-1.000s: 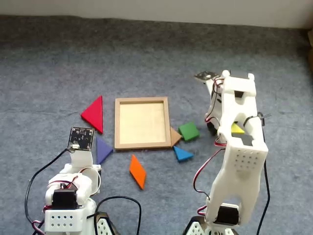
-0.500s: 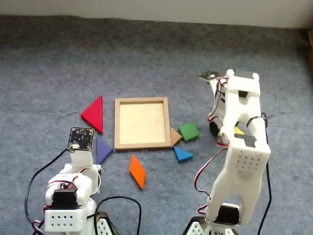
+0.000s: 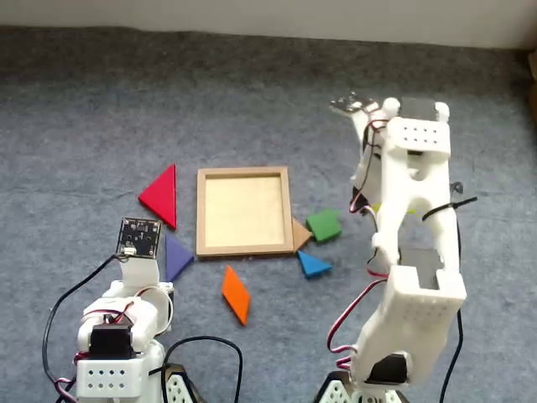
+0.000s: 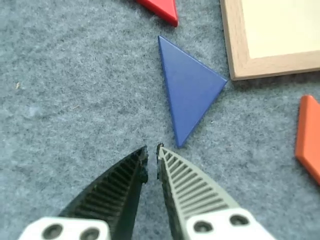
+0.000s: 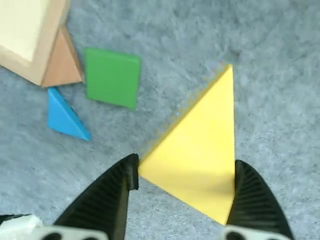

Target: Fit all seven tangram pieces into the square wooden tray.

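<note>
Grey felt worktop, pale wall strip at the far edge.

Nearest is the left gripper [image 4: 151,148]: jaws together and empty, tips just short of the dark blue triangle [image 4: 187,95]. The orange parallelogram [image 3: 236,294] lies beside it. Next come the light blue triangle [image 3: 313,264], the green square [image 3: 324,225] and the tan triangle [image 3: 299,232], which touches the rim of the square wooden tray [image 3: 202,210]. The red triangle [image 3: 162,196] sits on the tray's other side. No piece is in the tray yet.

Farthest is the right gripper [image 5: 185,170], jaws clamped on the yellow triangle [image 5: 200,145], out past the green square and well apart from the tray.

**Handling (judgement):**
- Pieces look like thin, flat, rigid painted wood: light and not fragile, with smooth faces likely to slip.
- Best hold is across two opposite edges.
- One jaw on the yellow triangle bears on a corner and the other on a straight edge, so the piece could pivot or squirt out.
- The tray is shallow, so pieces must go in flat and square.

**Hard to make out:**
- The right arm [image 3: 411,210] covers the yellow triangle and its jaws from above.
- Cannot tell how far the piece is clear of the worktop.
- A wrist camera board hides the left jaws in the high view.
- The orange and red pieces are cut off in the left wrist view.
</note>
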You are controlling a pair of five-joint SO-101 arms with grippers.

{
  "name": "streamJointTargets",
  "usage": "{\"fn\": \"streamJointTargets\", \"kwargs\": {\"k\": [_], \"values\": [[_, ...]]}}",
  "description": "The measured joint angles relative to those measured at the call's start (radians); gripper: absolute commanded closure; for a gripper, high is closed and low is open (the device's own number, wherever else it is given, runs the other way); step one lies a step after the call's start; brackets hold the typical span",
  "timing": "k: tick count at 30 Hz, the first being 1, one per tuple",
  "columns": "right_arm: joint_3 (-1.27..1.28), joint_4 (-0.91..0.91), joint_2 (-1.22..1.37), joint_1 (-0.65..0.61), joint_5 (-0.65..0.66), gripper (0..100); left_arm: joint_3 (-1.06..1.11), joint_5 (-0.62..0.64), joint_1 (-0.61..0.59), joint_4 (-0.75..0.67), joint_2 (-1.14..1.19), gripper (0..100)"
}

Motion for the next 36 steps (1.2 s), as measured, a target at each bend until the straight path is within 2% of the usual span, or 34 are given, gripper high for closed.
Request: {"fn": "streamJointTargets", "kwargs": {"k": [10,23,29,33,36], "values": [[0.0,-0.003,-0.04,-0.275,-0.315,81.1,0.0,0.0,0.0,0.0,0.0,95],[0.0,-0.239,0.035,-0.503,-0.773,81.1,0.0,0.0,0.0,0.0,0.0,95],[0.002,-0.279,0.195,-0.522,-0.847,81.1,0.0,0.0,0.0,0.0,0.0,95],[0.002,-0.33,0.212,-0.531,-0.858,81.1,0.0,0.0,0.0,0.0,0.0,95],[0.002,-0.345,0.212,-0.535,-0.922,81.1,0.0,0.0,0.0,0.0,0.0,95]]}}
